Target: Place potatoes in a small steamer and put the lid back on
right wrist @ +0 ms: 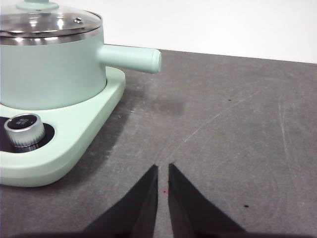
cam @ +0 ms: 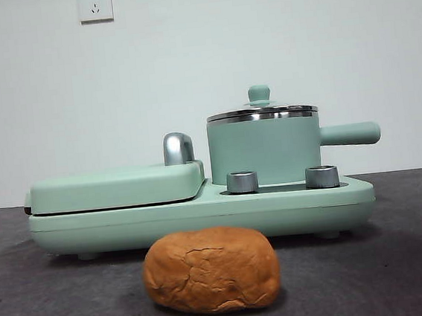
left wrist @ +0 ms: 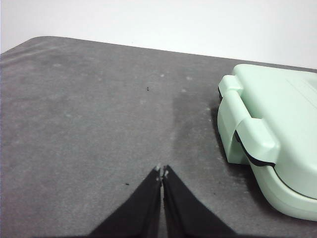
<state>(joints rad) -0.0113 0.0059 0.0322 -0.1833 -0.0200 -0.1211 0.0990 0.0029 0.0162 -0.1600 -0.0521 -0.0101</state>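
Note:
The potato point(cam: 211, 270), an orange-brown cracked lump, lies on the dark table in front of the appliance in the front view. The small steamer point(cam: 265, 151) is a mint-green pot with a straight side handle point(cam: 351, 134), standing on the right of the appliance base; it also shows in the right wrist view point(right wrist: 49, 69). The glass lid point(cam: 261, 111) with its green knob sits on the pot, and shows in the right wrist view point(right wrist: 47, 25). My left gripper point(left wrist: 162, 172) is shut, empty, over bare table left of the appliance. My right gripper point(right wrist: 162, 168) is shut, empty, right of the base.
The mint-green appliance base point(cam: 201, 215) carries a flat hinged compartment point(cam: 117, 188) on the left, also in the left wrist view point(left wrist: 277, 134), and two steel dials point(cam: 242, 182) in front of the pot. A white wall with sockets stands behind.

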